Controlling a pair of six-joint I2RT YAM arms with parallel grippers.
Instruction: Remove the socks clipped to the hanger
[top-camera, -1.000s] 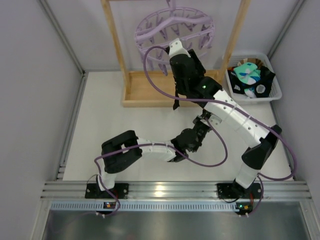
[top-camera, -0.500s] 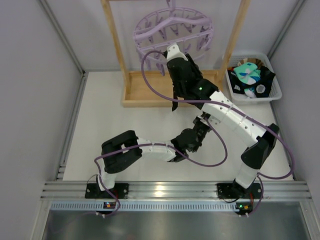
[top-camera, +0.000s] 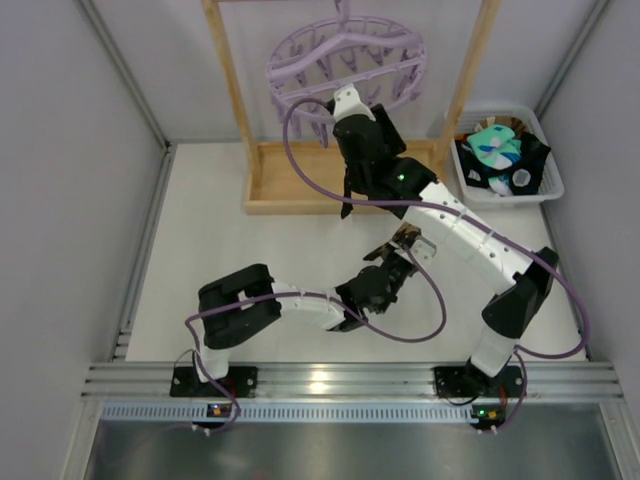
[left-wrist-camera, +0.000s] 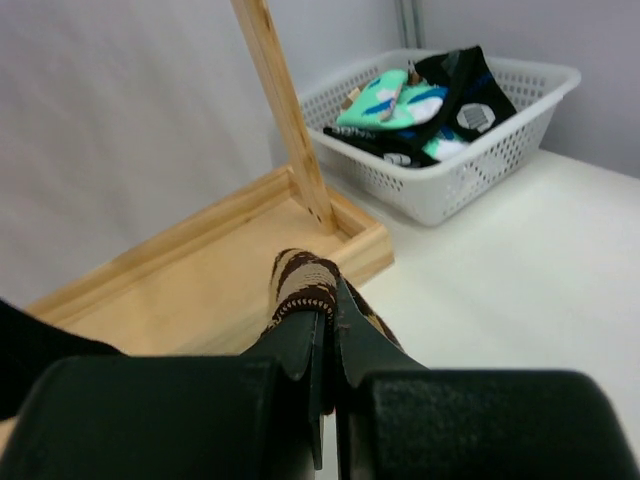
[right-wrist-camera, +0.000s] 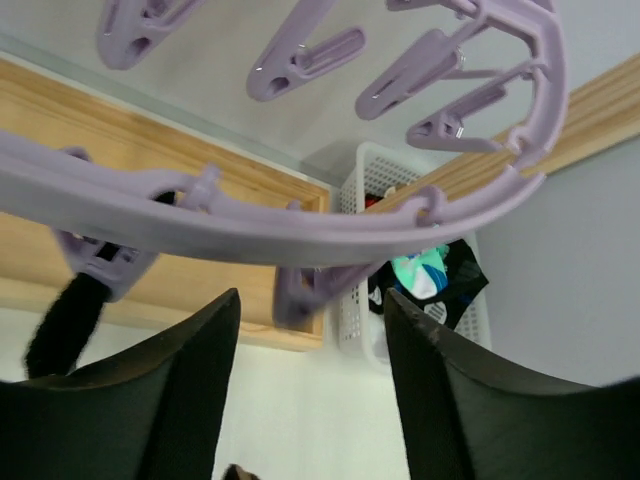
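Observation:
The lilac hanger (top-camera: 345, 55) hangs from the wooden frame at the back, its ring (right-wrist-camera: 300, 225) filling the top of the right wrist view. One black sock (right-wrist-camera: 62, 325) dangles from a peg (right-wrist-camera: 100, 265) on the left. My right gripper (right-wrist-camera: 310, 300) is open just under the ring, its jaws either side of an empty peg (right-wrist-camera: 300, 295), holding nothing. My left gripper (left-wrist-camera: 330, 295) is shut on a brown-and-white patterned cloth (left-wrist-camera: 305, 280), low over the table (top-camera: 405, 242). Black and mint socks (top-camera: 497, 150) lie in the basket.
The wooden frame stand has a tray base (top-camera: 290, 195) and two posts (left-wrist-camera: 285, 110) flanking the hanger. A white basket (top-camera: 550, 188) sits at the back right, also seen in the left wrist view (left-wrist-camera: 500, 150). Purple cables loop around both arms.
My right gripper has shifted slightly left under the ring, its jaws narrowing and widening again. The left gripper has moved a little down, still gripping the brown-and-white cloth.

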